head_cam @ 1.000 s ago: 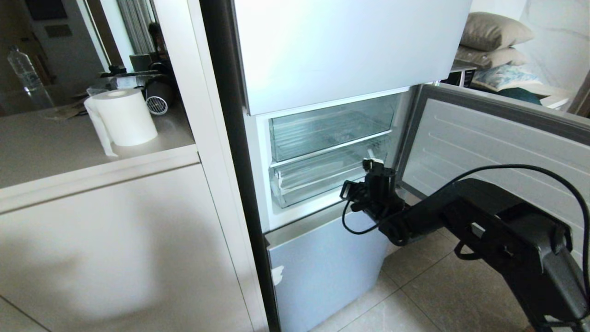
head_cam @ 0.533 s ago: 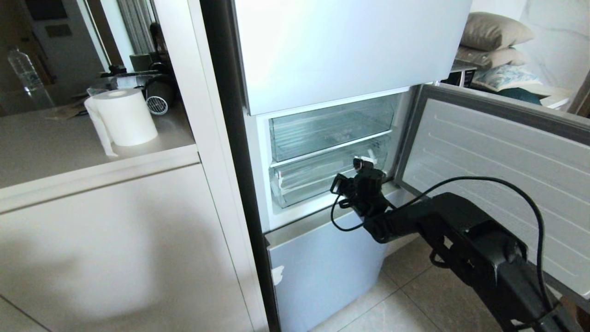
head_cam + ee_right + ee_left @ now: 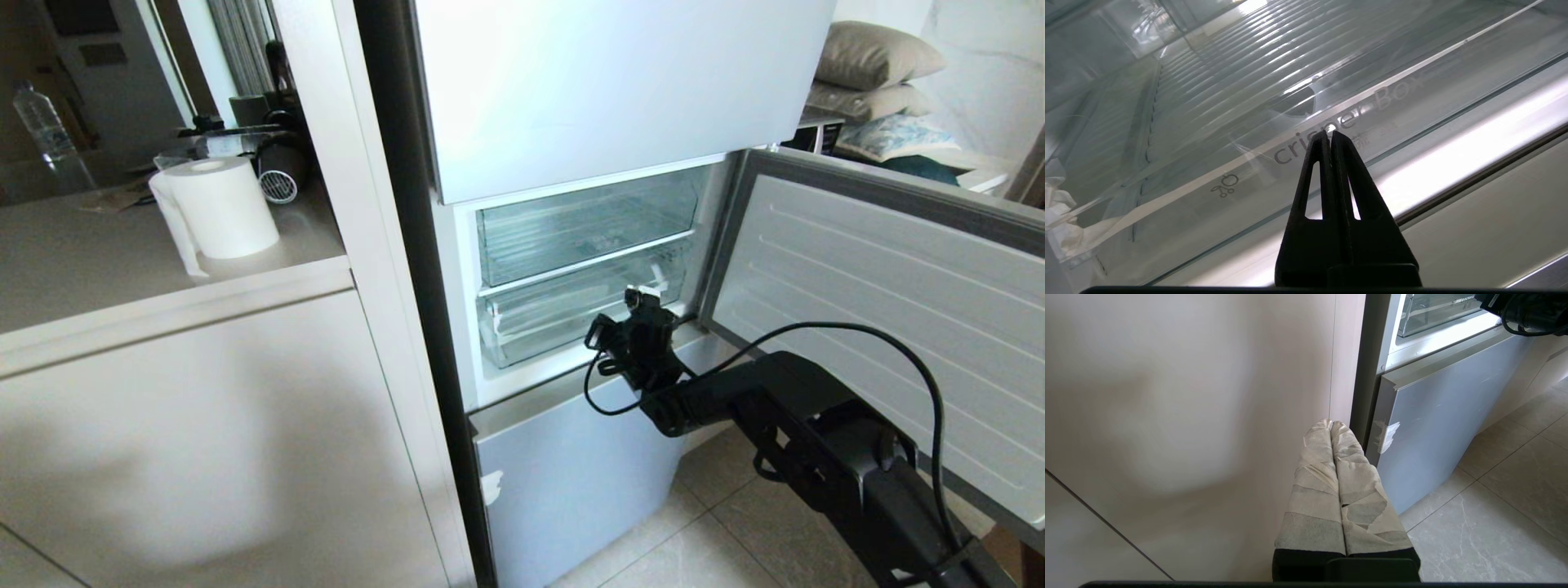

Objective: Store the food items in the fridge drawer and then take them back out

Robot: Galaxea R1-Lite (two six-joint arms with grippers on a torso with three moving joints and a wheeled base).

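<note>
Black plastic fingers (image 3: 1327, 163) of the right gripper (image 3: 1329, 136) are pressing flat together, pinching nothing, their tips pointing at the clear front lip of the fridge drawer (image 3: 1298, 134); whether they are touching the plastic I cannot tell. Only the right wrist view is giving the writing on that lip: "crisper Box" in grey letters beside a small cherry symbol, with a few smaller characters underneath too faint to read. It is also showing the ribbed bottom running away behind the lip and a crumpled whitish tape patch (image 3: 1057, 204) at one front corner, partly cut off by the edge.

From the head view the right gripper (image 3: 645, 298) is sitting at the right end of the lower drawer (image 3: 563, 314), and its fingertips are hiding behind the wrist and a looping black cable (image 3: 816, 335). Above it a second clear drawer (image 3: 584, 220) is sitting closed, and the fridge door (image 3: 882, 286) is standing open to the right. No orange-red fruit is showing in any view, so where it is I cannot say.

Tape-wrapped fingers (image 3: 1347, 482) of the left gripper (image 3: 1332, 424) are lying pressed together too, holding nothing, hanging low before a beige cabinet panel (image 3: 1188, 416) and beside the grey freezer door (image 3: 1437, 412), where a torn tape scrap (image 3: 1388, 435) is sticking to the corner. On the counter (image 3: 122, 269) to the left, a paper roll (image 3: 220, 204) is standing, with dim clutter behind it.
</note>
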